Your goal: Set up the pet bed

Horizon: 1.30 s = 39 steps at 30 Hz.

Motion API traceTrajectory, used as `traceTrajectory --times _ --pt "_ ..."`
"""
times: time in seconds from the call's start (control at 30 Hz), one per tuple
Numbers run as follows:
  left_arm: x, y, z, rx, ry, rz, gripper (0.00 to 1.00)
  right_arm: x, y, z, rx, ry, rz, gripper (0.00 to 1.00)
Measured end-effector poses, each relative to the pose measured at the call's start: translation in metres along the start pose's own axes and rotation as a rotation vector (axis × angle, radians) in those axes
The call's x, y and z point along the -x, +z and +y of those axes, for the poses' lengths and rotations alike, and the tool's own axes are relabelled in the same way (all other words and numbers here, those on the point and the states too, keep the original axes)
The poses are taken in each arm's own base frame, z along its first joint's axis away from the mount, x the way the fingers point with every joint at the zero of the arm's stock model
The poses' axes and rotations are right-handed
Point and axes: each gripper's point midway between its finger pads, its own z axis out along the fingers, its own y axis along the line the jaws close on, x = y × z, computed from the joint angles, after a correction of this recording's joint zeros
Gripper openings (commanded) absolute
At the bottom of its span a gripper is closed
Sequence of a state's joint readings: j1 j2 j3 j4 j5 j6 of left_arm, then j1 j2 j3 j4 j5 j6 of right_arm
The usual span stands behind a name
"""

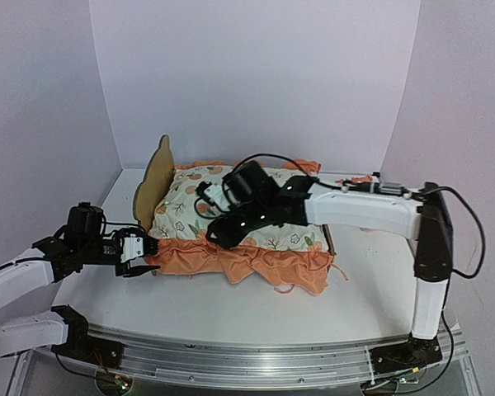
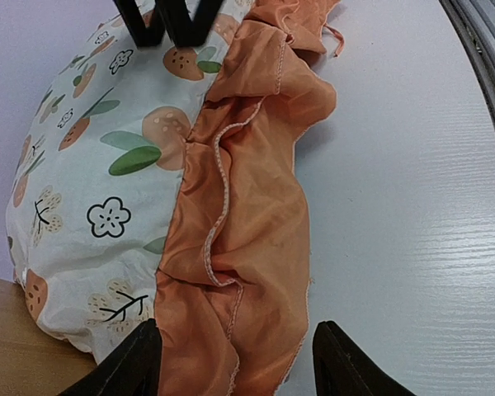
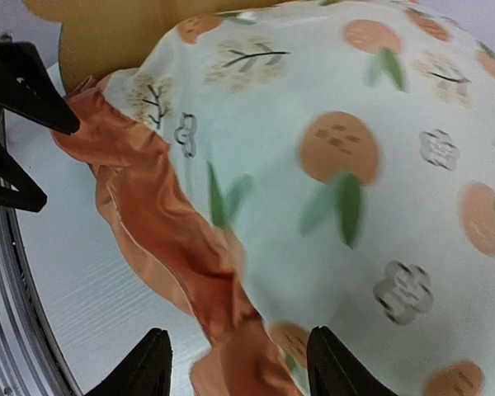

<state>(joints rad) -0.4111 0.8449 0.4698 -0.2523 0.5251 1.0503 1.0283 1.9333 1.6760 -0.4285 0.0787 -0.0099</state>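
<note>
Pad-straightening step, apparently: the pet bed [image 1: 156,180] is sitting on the table [image 1: 190,307] beneath the mattress pad [image 1: 181,203], the left gripper [image 2: 238,356] is straddling the orange ruffle [image 2: 239,214] with jaws apart, and the right gripper [image 3: 239,359] is hovering agape above the pad, so the next move probably calls for pinching the ruffle.

Ahead of the black left end effector [image 2: 235,334], the mattress pad [image 2: 99,148] is cream, printed with orange fruit, green leaves and black-outlined flowers. Its ruffle [image 2: 239,223] is plain orange. Beside the end effector, the table [image 2: 396,206] is white and faintly grained, and the pet bed [image 2: 25,330] is pale tan wood.
</note>
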Motion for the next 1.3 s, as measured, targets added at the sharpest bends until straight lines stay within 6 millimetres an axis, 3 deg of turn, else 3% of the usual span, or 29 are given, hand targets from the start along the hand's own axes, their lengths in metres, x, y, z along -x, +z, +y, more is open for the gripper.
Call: traceTrajectory --times 0.13,0.27,0.43,0.67,0.87,1.13,1.3 --pt "-0.001 -0.003 0.004 0.027 0.005 0.015 0.64 -0.004 0.058 0.034 0.080 -0.080 0.019 0.56" --pt "0.001 -0.007 0.008 0.051 -0.003 0.016 0.64 -0.006 0.086 0.054 0.124 -0.107 0.016 0.49" --pt "0.000 -0.009 0.009 0.062 -0.022 0.028 0.64 0.005 0.090 0.054 0.115 -0.114 -0.028 0.37" --pt "-0.001 -0.008 0.009 0.061 -0.036 0.030 0.64 0.006 0.095 0.040 0.042 -0.151 -0.051 0.32" --pt "-0.003 -0.006 0.008 0.053 -0.041 0.034 0.64 0.001 0.097 0.039 0.036 -0.165 -0.043 0.01" --pt "-0.005 -0.005 0.008 0.052 -0.053 0.041 0.64 -0.004 0.098 0.036 0.038 -0.140 -0.034 0.00" --pt "-0.004 0.000 0.009 0.060 -0.036 0.054 0.66 0.016 0.078 0.030 0.037 -0.114 -0.077 0.00"
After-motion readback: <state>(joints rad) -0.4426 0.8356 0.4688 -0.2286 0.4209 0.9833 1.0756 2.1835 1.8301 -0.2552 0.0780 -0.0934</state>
